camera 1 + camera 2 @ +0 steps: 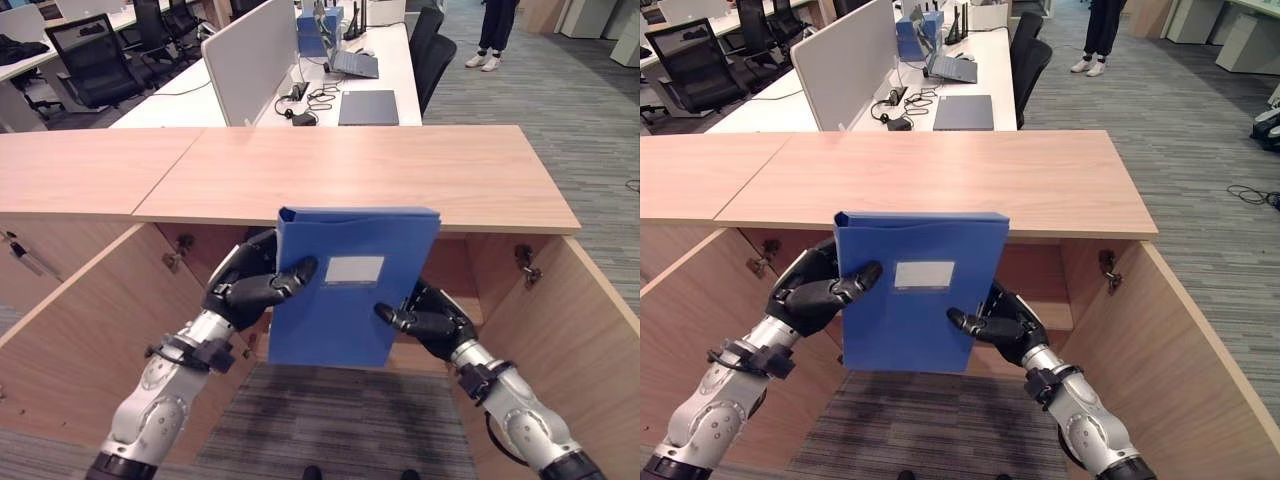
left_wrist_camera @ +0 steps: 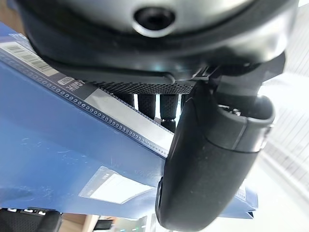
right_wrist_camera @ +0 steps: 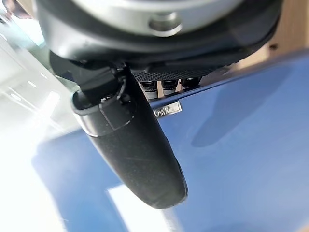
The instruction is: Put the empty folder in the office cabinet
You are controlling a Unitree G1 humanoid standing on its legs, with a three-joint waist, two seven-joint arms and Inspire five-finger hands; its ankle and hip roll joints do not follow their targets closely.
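The left cabinet door [image 1: 80, 320] stood swung out, its lower edge cut off by the frame. Just inside it, the left hand [image 1: 250, 285] gripped the blue folder [image 1: 350, 300] by its left edge: the thumb lay across the front face toward the pale label [image 1: 355, 268], while the fingers [image 2: 154, 104] went round behind the spine, mostly hidden. The left wrist view showed the thumb pressed on the blue face and the fingers curled past the edge strip.

The folder was held upright in the air in front of the open office cabinet [image 1: 460, 270], its top edge level with the front lip of the wooden countertop [image 1: 380, 170], which it covered in part. It also hid most of the cabinet's interior; a shelf seemed to run behind it, though that was hard to make out.

The right hand [image 1: 425, 320] was open around the folder's lower right edge, thumb in front, fingers hidden behind. In the right wrist view the thumb hovered over the blue face.

The right cabinet door [image 1: 580, 330] stood open, partly cut off.
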